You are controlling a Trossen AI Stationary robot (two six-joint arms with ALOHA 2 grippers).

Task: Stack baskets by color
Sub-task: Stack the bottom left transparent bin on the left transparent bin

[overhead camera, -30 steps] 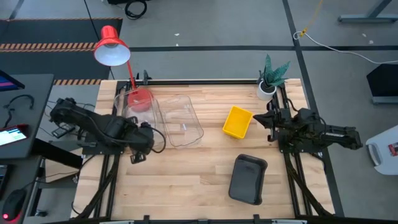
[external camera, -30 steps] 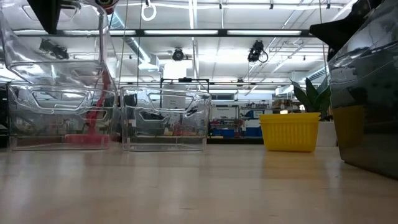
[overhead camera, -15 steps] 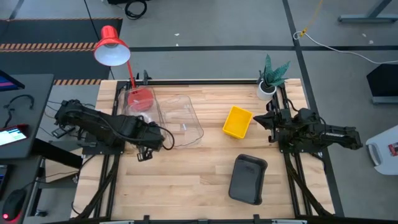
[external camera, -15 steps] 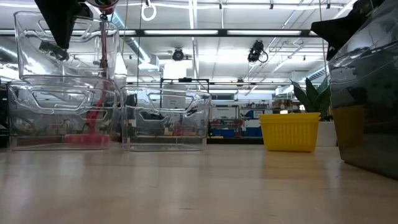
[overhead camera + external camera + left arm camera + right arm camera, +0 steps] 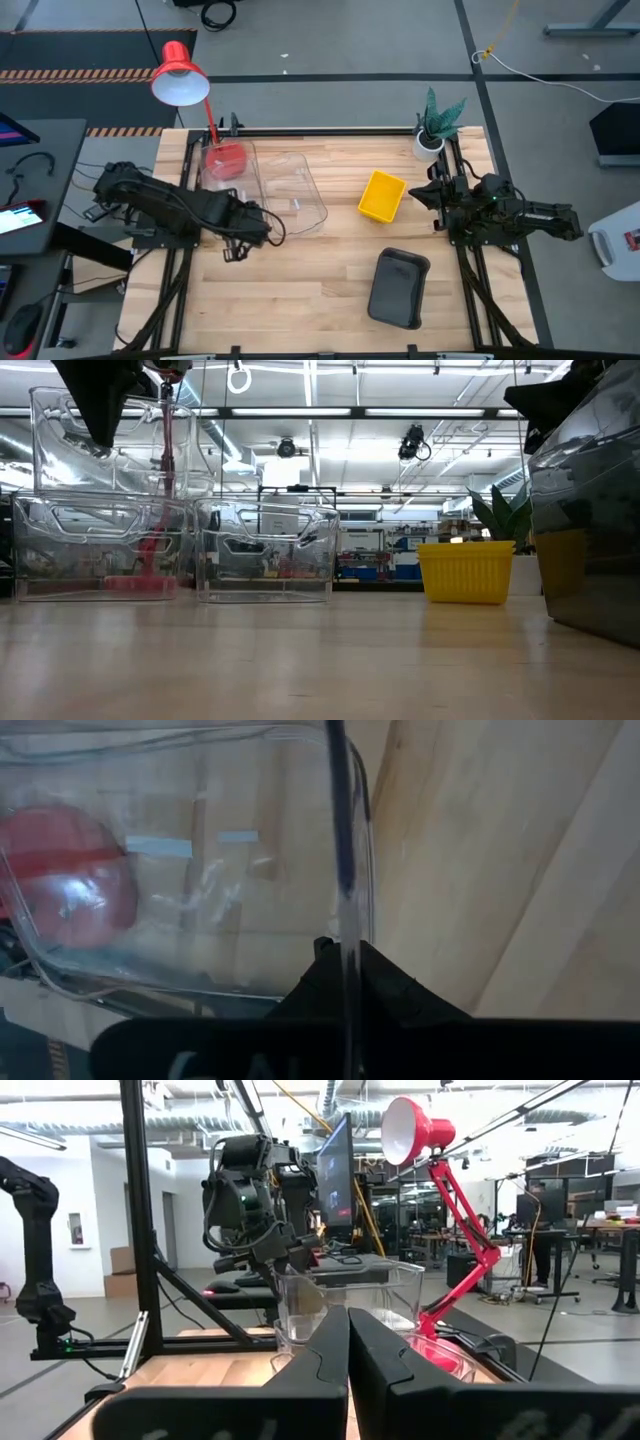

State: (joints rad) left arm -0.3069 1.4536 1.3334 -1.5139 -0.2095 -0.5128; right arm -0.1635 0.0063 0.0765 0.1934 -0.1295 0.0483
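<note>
Left tool (image 5: 238, 232) clenched on the rim of a clear basket (image 5: 110, 445); the left wrist view shows the thin wall pinched edge-on between its fingers (image 5: 395, 995). In the low view that basket sits about level in the upper left of the frame, above a second clear basket (image 5: 95, 550) standing on the desk (image 5: 320, 270). A third clear basket (image 5: 265, 550) stands just beside it, toward frame centre. In the high view the clear group sits left of centre, and the red lamp's base (image 5: 225, 160) shows through the clear walls.

Yellow basket (image 5: 382, 195) sits right of centre in the high view; dark grey basket (image 5: 398, 287) lower, right of centre, well apart from the clear ones. Neither has a same-colour partner in view.

Right tool (image 5: 428, 192) shut, empty, parked at the right edge of the desk near the potted plant (image 5: 435, 125).

Step in hand, as judged: nesting the lifted clear basket into one below.

How to do it well:
- Keep the basket level; tilted, a corner would likely catch the lower rim.
- Line up the long sides and rounded corners from overhead before lowering.
- Descend slowly, since a one-wall pinch lets the basket swing.
- Let go only once it is seated, so the lower basket does not skid toward the lamp.
</note>
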